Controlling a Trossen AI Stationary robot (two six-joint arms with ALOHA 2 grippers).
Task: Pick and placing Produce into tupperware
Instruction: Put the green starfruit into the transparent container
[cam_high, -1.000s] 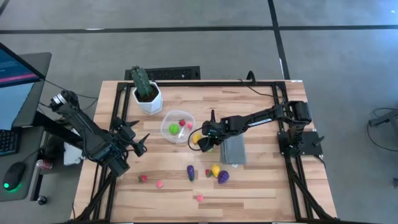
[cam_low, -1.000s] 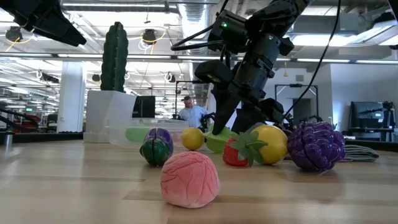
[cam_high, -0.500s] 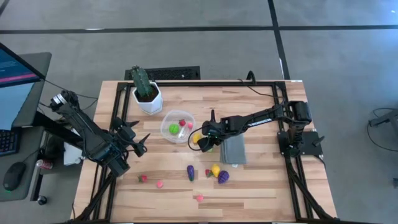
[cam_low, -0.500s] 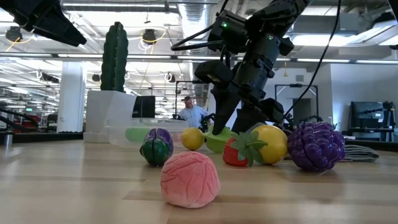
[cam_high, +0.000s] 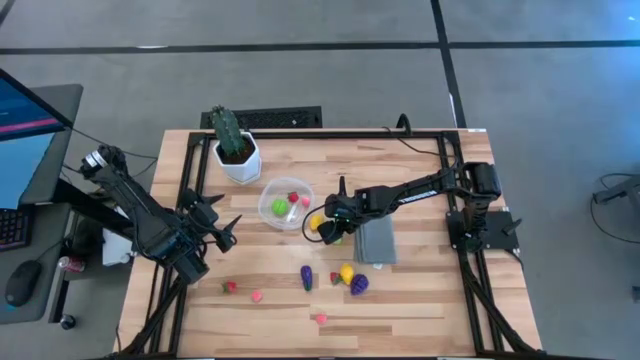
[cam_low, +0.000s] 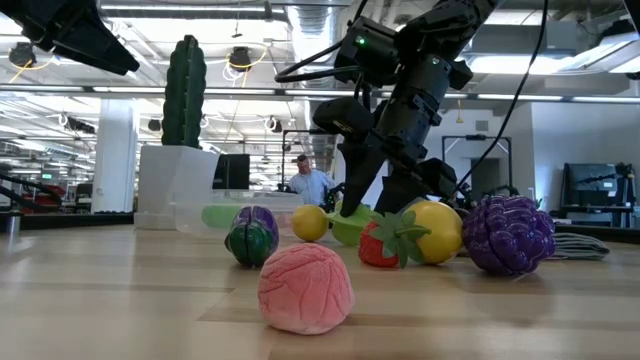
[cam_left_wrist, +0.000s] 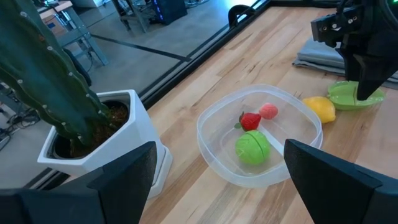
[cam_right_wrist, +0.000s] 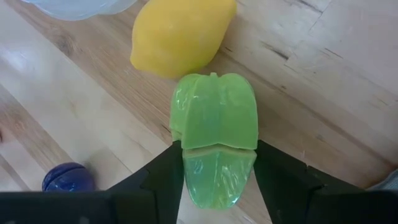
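The right gripper (cam_right_wrist: 214, 163) sits low over the middle of the wooden bench (cam_high: 420, 300), its two dark fingers (cam_right_wrist: 163, 177) pinching a light green, flat toy vegetable piece (cam_right_wrist: 214, 121) from either side. That green piece rests on or just above the bench surface, touching or almost touching a small yellow toy lemon (cam_right_wrist: 180, 32). The round clear plastic tupperware bowl (cam_high: 283, 203) stands just beside them, toward the bench's left edge and back, near the white pot with the tall green cactus (cam_high: 236, 152). It already holds a green round piece (cam_left_wrist: 252, 148), a red strawberry (cam_left_wrist: 250, 121) and a pink piece (cam_left_wrist: 268, 111).

The left gripper (cam_high: 218, 228) waits at the left edge of the bench with its fingers spread, holding nothing.

The step in hand looks like the lift of the green piece. To do it well, the grip should be firm before rising, since only the narrow end of the piece lies between the fingers and it could pivot or slip. A straight lift first would clear the lemon without nudging it, followed by a short carry over the bowl's rim and a low release so the piece does not bounce out. More produce lies nearer the front edge: a purple grape cluster (cam_high: 357, 284), a yellow fruit (cam_high: 346, 272), a dark purple piece (cam_high: 307, 277) and small pink and red pieces (cam_high: 256, 295).
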